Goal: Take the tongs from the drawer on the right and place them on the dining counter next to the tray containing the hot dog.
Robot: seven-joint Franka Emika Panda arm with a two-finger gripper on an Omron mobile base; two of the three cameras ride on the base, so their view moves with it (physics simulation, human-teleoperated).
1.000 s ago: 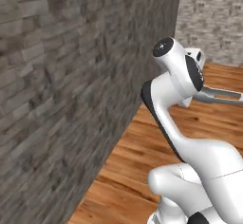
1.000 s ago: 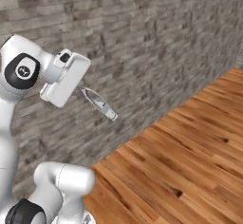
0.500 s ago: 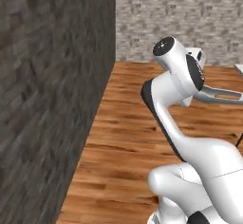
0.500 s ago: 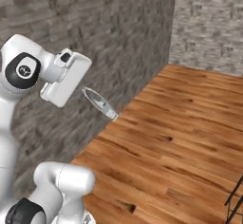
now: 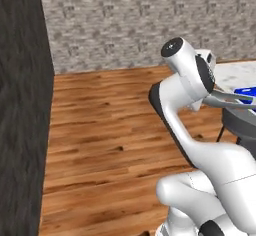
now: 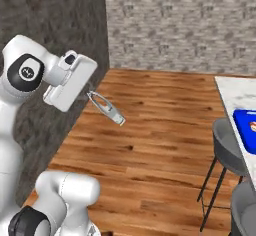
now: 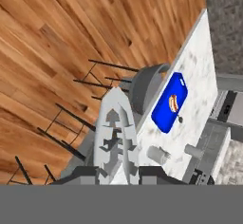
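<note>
My gripper [image 6: 90, 94] is shut on the metal tongs [image 6: 108, 108], which stick out forward and down over the wooden floor. In the hand view the tongs [image 7: 116, 135] rise between my two fingertips [image 7: 152, 172], pointing toward the dining counter [image 7: 199, 59]. The blue tray [image 7: 170, 103] lies on that marble top with the hot dog [image 7: 173, 103] in its middle. The right base view shows the tray [image 6: 246, 136] at the far right edge. In the left base view the tongs [image 5: 231, 100] reach toward the tray [image 5: 248, 91]. The drawer is out of view.
Grey round stools [image 6: 227, 147] on thin black legs stand along the counter's near side, seen from above as stools [image 7: 147, 85]. Two small grey cylinders [image 7: 159, 154] sit on the counter below the tray in the hand view. A dark stone wall [image 5: 20, 110] stands to the left.
The whole scene has swung with the base: the dark wall slid left, and the marble counter, blue tray and stools came into view. The tongs stay held the same way.
</note>
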